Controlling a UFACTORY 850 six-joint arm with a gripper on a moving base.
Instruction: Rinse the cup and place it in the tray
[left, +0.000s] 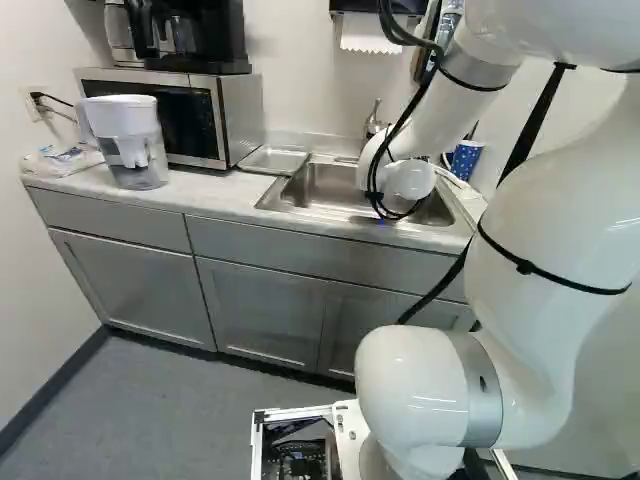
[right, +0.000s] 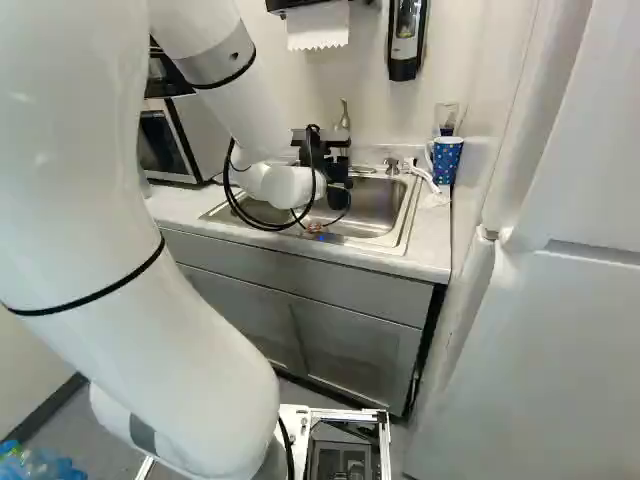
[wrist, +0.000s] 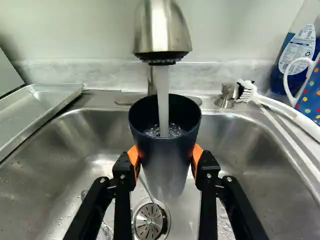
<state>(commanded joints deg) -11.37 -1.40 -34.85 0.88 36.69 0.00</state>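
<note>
Currently clamping the cup (wrist: 165, 150) in the claw (right: 335, 172), with orange pads (wrist: 197, 156) touching its dark wall from two sides. Holding it mouth up over the sink (wrist: 65, 132), just under the faucet (wrist: 162, 30) ahead of the claw. Catching a stream of water (wrist: 162, 100) inside the cup, with bubbles round the point of impact. Keeping the cup well apart from the tray (wrist: 40, 102), at rest to the claw's left, beside the sink. Seeing the drain (wrist: 148, 221) down below the claw, in the bottom of the sink. To the claw's right, finding a white brush (wrist: 287, 114) along the sink's edge, bristles beside a metal knob (wrist: 226, 95). Farther right, spotting a dotted mug (wrist: 311, 97) by a bottle of blue liquid (wrist: 297, 57). Well to the claw's left, past the tray, finding a microwave (left: 165, 105) on the surface (left: 215, 197), with a coffee maker (left: 197, 35) on top and a pitcher (left: 130, 145) in front. Above and to the right of the claw, seeing a dispenser (right: 405, 35) on the wall.
</note>
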